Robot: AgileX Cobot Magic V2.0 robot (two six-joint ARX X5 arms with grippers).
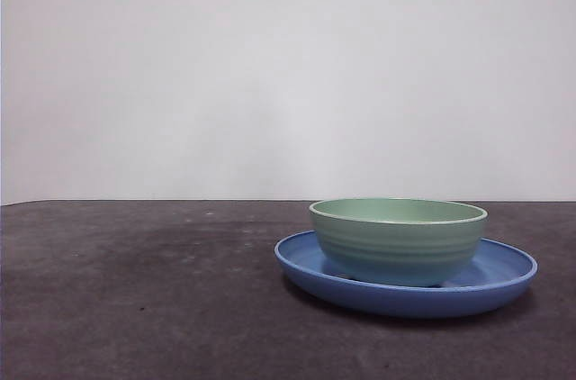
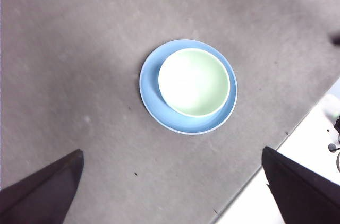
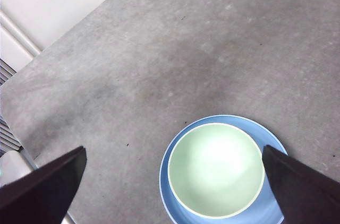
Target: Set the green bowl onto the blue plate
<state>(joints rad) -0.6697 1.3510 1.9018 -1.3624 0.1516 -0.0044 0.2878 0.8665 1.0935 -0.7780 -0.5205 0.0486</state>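
- The green bowl [image 1: 398, 238] sat upright inside the blue plate [image 1: 504, 279], slightly off-centre, so I judged the placing done.
- My left gripper [image 2: 170, 192] and right gripper [image 3: 175, 192] hung high above, jaws apart, holding nothing.

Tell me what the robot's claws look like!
Each claw has two plain black jaws shaped like pointed wedges, wide at the base and narrowing toward the tip. The left claw and right claw look alike. No cables, markings or stickers show on them, and the arms behind them are out of view.
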